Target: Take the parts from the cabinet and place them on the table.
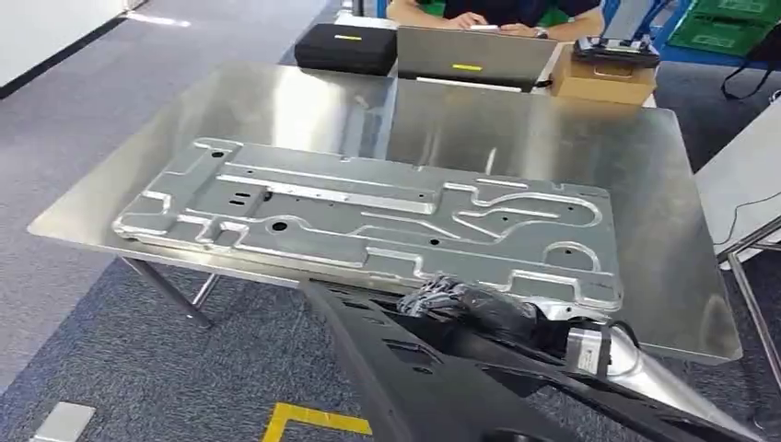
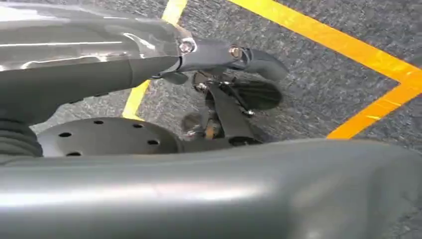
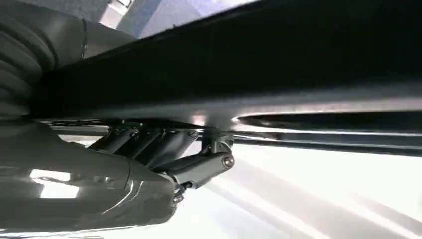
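1 stamped metal panel (image 1: 368,216) lies flat on the steel table (image 1: 645,184). 1 black part (image 1: 414,378) sits below the near table edge, gripped by the right hand (image 3: 164,149). Left hand (image 2: 219,74) grip: cannot tell.

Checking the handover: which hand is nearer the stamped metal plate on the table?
Right. The right hand sits at the stamped metal plate's near edge; the left hand hangs low over the floor.

A stamped metal panel (image 1: 368,216), dull silver with pressed ridges, lay on a glossy brushed-steel table (image 1: 663,184). A matt black plastic part (image 1: 414,368) sat against the right hand (image 3: 164,154), whose fingers (image 3: 199,167) looked smooth grey metal. The floor (image 1: 110,368) was rough grey carpet.
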